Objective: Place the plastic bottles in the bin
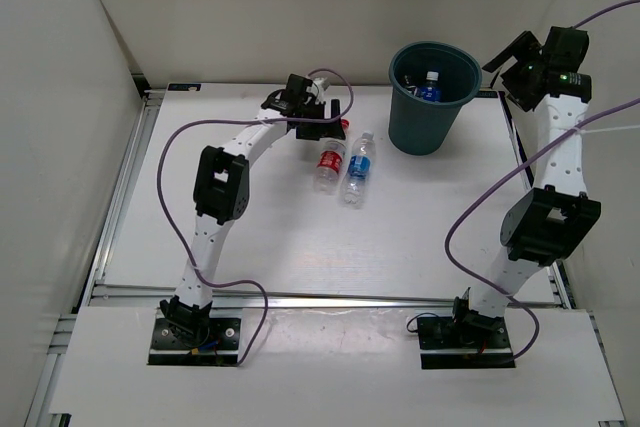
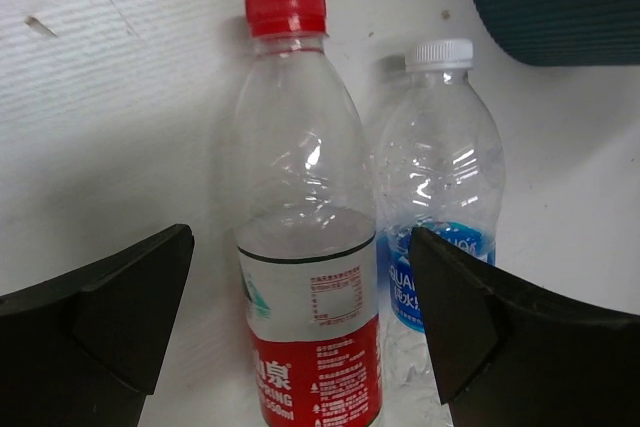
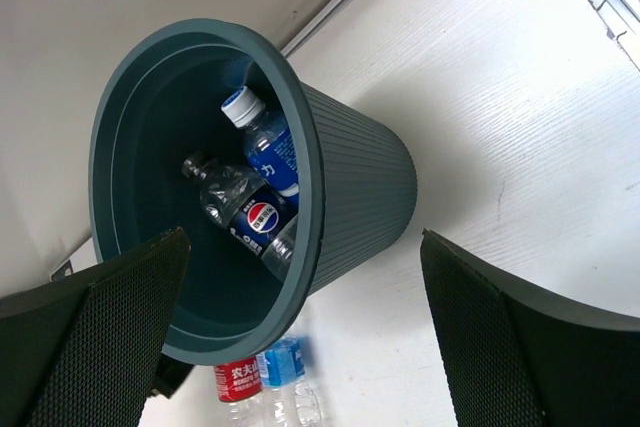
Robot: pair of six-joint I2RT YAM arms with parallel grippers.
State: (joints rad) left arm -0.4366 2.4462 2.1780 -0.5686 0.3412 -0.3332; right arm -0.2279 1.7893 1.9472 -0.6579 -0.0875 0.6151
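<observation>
The left jaws are spread wide and nothing is held in them. Between them, slightly nearer the right finger, the red-capped bottle (image 2: 305, 237) is seen lying on the surface (image 2: 120, 97), its cap pointing away from the jaws. Just beside it, in line with the right finger, a blue-labelled bottle (image 2: 440, 197) lies parallel. Whether the two bottles touch cannot be told. Beyond the right finger, the lower part of the bin (image 2: 550, 7) is seen.

The step in hand is judged to be the lining-up for a grasp on the red-capped bottle, with two bottles not yet binned. For the next move, the jaws would need to be lowered around that bottle's body. The right finger would have to be slipped into the narrow space beside the blue-labelled bottle, or both could be pinched or pushed aside. A lift and a carry over the rim would then be called for.

The right jaws are likewise fully open and empty, held high above the surface. Below and between them the bin is framed. Inside it a second blue bottle (image 3: 268, 147) and a crumpled dark-labelled bottle (image 3: 240, 209) are seen.
</observation>
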